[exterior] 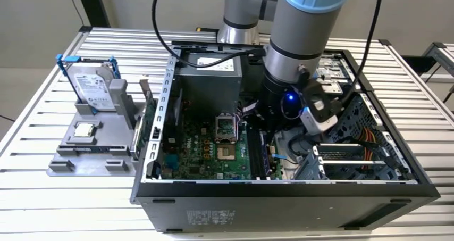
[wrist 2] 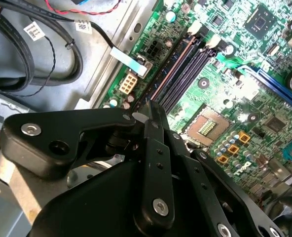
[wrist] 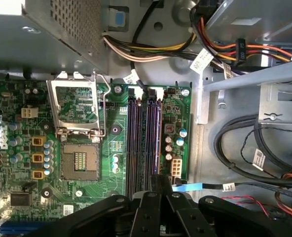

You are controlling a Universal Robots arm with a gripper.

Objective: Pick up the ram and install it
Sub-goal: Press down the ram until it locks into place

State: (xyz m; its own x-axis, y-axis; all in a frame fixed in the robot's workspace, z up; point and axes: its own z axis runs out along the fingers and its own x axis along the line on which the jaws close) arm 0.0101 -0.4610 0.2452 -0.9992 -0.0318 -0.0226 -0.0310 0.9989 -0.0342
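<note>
- Looking down in the second wrist view, you see the end effector (wrist 2: 150, 106) with its black fingers (wrist 2: 158, 148) drawn close together, pinching a thin dark strip, the ram (wrist 2: 173, 64).
- The ram stands edge-on along the memory slot nearest the green board's (wrist 2: 235, 98) edge; you cannot tell whether it is fully seated.
- In the first wrist view, the end effector (wrist: 161, 180) sits at one end of the row of dark slots (wrist: 138, 143), with the open processor socket (wrist: 80, 160) beside them and bundled cables (wrist: 244, 148) on the far side.
- The exterior view gives you the wider scene: the arm (exterior: 301, 44) reaches down into the open computer case (exterior: 284, 209) on the slatted counter (exterior: 71, 198).
- Outside the case, toward the exterior view's left, a grey holder (exterior: 89, 156) carries an upright hard drive (exterior: 92, 86) with blue handles and a small square chip (exterior: 85, 129).
</note>
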